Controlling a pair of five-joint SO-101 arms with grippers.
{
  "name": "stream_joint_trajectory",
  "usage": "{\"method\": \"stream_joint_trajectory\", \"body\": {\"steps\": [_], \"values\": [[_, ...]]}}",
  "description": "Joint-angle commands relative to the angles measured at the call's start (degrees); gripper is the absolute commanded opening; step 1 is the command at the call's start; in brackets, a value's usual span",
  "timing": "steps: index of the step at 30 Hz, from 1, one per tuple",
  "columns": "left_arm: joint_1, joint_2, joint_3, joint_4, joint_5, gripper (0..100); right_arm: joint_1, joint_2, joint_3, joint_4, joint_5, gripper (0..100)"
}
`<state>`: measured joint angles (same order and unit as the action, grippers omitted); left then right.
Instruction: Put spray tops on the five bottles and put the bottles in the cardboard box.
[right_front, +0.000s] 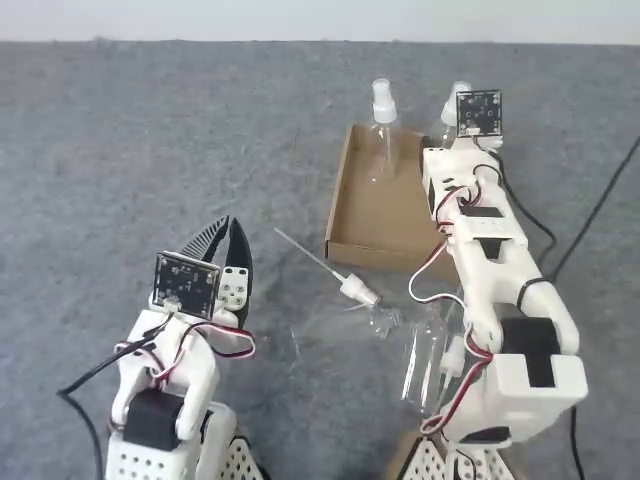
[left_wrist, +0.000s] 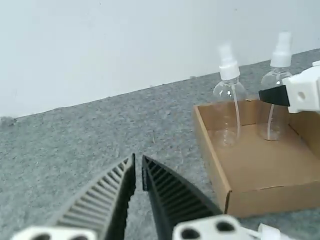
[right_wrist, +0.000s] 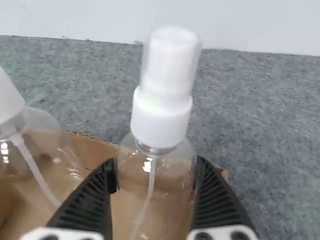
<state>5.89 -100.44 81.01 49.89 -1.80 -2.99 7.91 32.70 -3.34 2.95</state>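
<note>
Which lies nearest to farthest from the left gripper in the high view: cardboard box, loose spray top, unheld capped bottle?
From the left gripper:
1. loose spray top, on the carpet
2. cardboard box, beyond it
3. unheld capped bottle, box's far end

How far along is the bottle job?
Done: one capped bottle stands in the box. In hand: the right gripper holds a second capped bottle at the box's far corner. Left: a loose top and clear bottles lie on the table; the left gripper is empty.
</note>
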Motion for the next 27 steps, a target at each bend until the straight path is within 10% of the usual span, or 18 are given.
{"method": "stream_joint_trajectory", "body": {"steps": [1, 27], "values": [[-0.53, 0.79, -0.31, -1.49, 0.18, 1, 0.04, -0.22, -0.53, -0.31, 0.88, 0.6], [-0.26, 0.97, -0.31, -1.49, 0.18, 1, -1.71, -0.84, -0.53, 0.66, 1.14, 19.1]]}}
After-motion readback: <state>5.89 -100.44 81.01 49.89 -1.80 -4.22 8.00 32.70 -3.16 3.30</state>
